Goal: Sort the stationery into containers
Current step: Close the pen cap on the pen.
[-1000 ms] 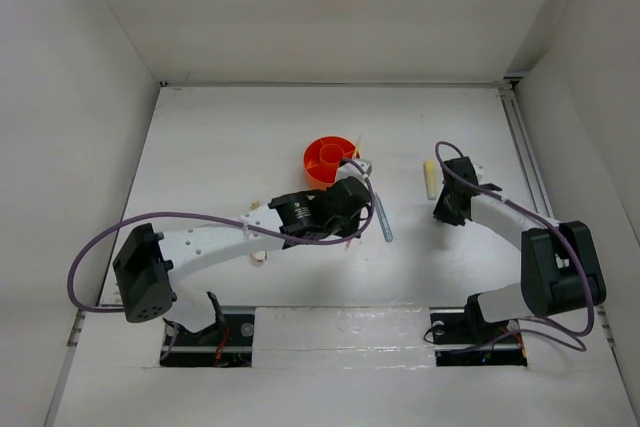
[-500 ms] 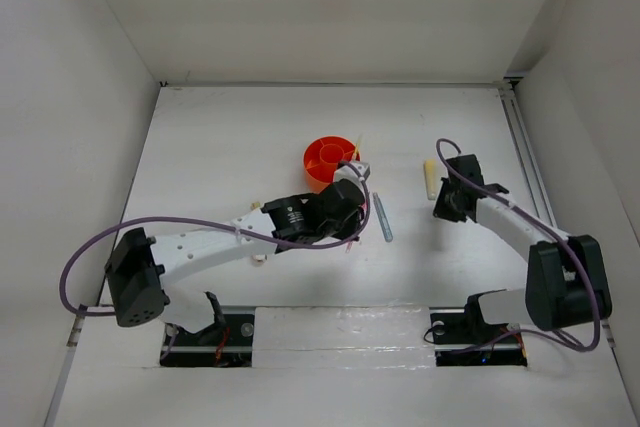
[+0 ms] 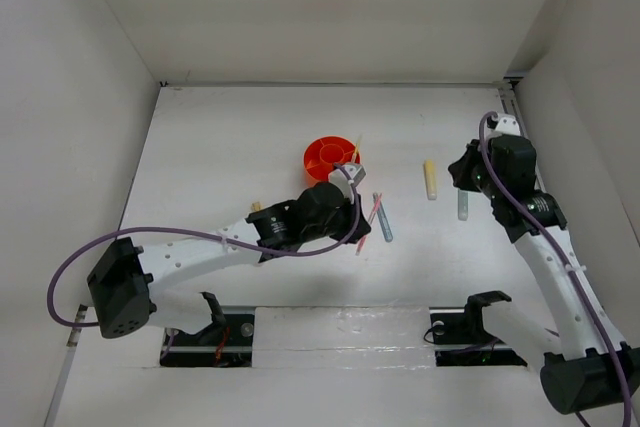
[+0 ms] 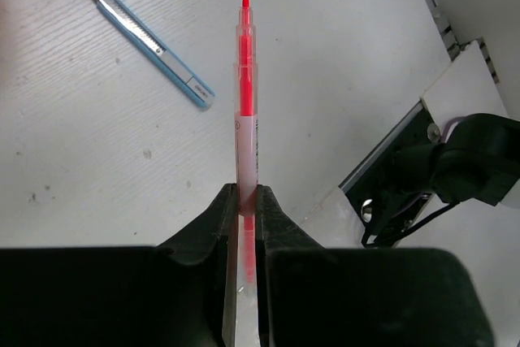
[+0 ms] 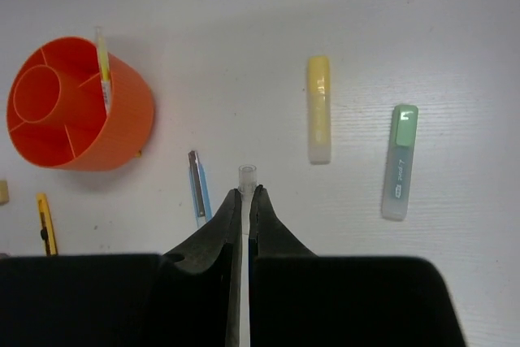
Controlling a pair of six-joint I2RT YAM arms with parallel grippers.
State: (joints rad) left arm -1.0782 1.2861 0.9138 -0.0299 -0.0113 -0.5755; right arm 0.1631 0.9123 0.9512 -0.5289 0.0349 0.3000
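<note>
Top: orange tub point(image 3: 313, 161) mid-counter point(image 3: 220, 147); yellow marker point(image 3: 430, 179) and green marker point(image 3: 463, 207) lie to its right.
Left wrist: left fingers point(image 4: 213, 225) clamped on red pen point(image 4: 246, 103).
Right wrist: right fingers point(image 5: 213, 225) pinched on thin clear tube point(image 5: 246, 175).

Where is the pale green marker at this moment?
The pale green marker lies at the right of the right wrist view, beside the yellow marker, not touching it.
</note>
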